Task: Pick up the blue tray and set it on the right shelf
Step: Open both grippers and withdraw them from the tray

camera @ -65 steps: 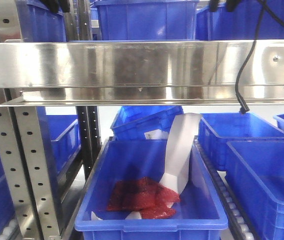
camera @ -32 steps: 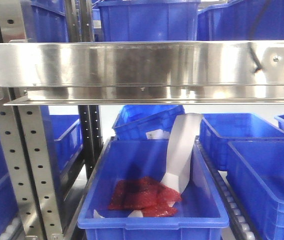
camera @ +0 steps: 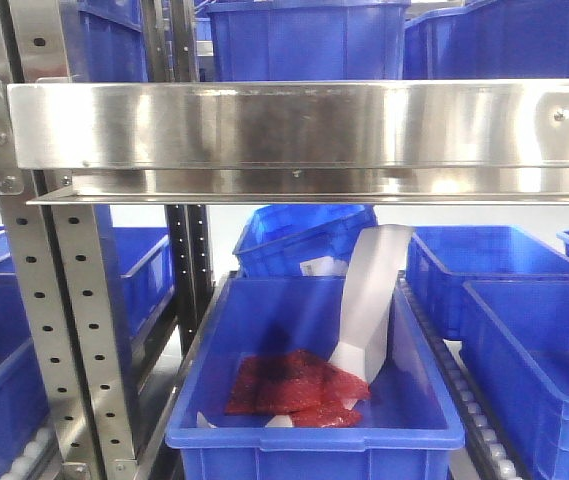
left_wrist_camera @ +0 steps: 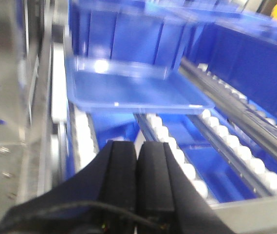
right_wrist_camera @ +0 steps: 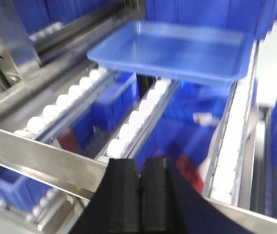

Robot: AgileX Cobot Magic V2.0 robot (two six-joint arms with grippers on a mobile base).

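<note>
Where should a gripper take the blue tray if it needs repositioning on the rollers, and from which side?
By its near rim. The tray lies flat on the roller tracks with a flared lip toward both wrist cameras, so one finger could likely go over and one under. Come level from the front; a deep bin blocks the far side. Both grippers are shut.

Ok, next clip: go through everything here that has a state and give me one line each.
blue tray: resting on the roller tracks, empty, not gripped
left gripper: shut, empty, short of the tray
right gripper: shut, empty, short of the tray
right shelf: front rail level, tray already on its rollers
storage bin: below the rail, open-topped, holding red packets and a white strip
</note>
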